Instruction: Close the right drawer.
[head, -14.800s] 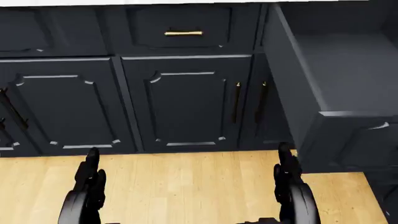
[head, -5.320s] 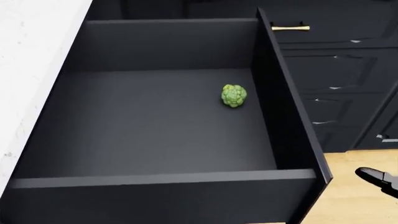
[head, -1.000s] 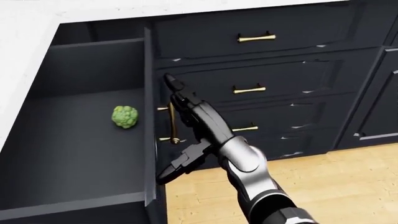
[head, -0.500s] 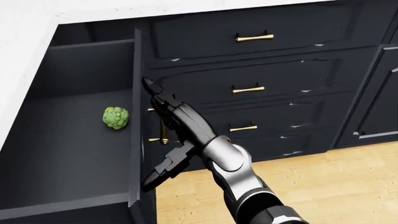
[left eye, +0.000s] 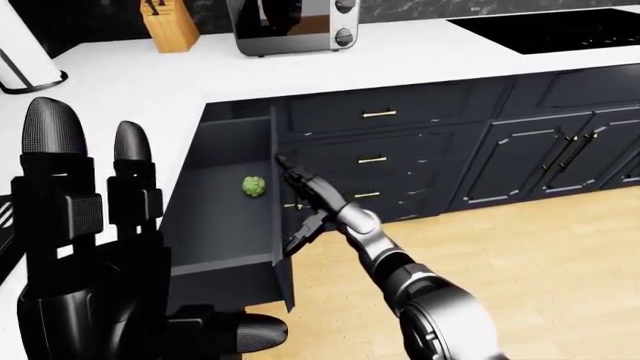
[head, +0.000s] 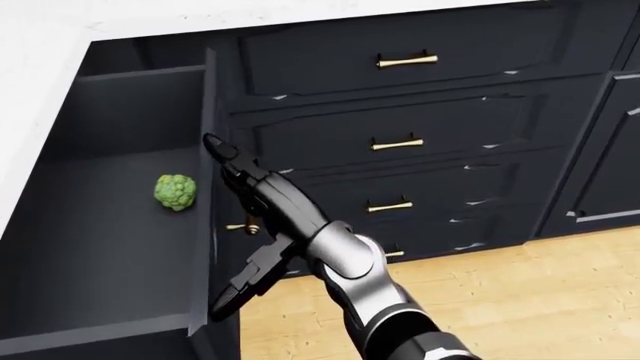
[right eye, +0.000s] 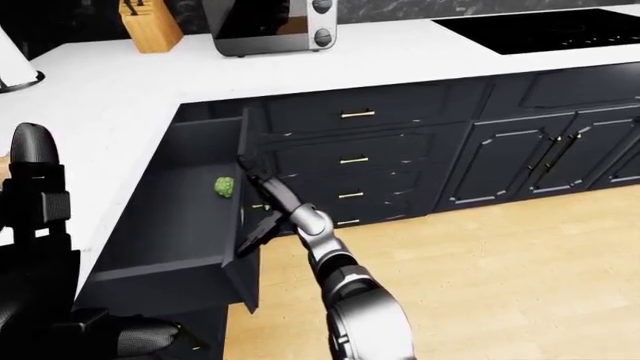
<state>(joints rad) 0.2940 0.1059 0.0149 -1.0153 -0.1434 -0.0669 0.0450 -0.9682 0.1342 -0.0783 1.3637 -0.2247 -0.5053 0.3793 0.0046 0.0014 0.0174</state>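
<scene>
The open dark drawer (head: 100, 247) juts out from under the white counter (head: 40, 67) at the left of the head view. A green broccoli floret (head: 175, 192) lies on the drawer's floor, close to the drawer's front panel (head: 205, 112), which shows edge-on. My right hand (head: 225, 225) is open, its fingers (head: 250, 176) spread flat against the outer face of that panel, its thumb low near the panel's bottom. My left hand (left eye: 140, 240) is raised close to the camera at the left of the eye views, open and empty.
A stack of dark drawers with gold handles (head: 407, 59) stands right of my right arm, with cabinet doors (left eye: 520, 161) further right. A steel appliance (left eye: 290, 26), a knife block (left eye: 170, 26) and a black cooktop (left eye: 550, 26) sit on the counter. Wooden floor (head: 520, 300) lies below.
The drawer's front panel has slid left in the head view, carrying the broccoli with it. My right hand has followed, still spread on the panel. The cabinets on the right have barely shifted.
</scene>
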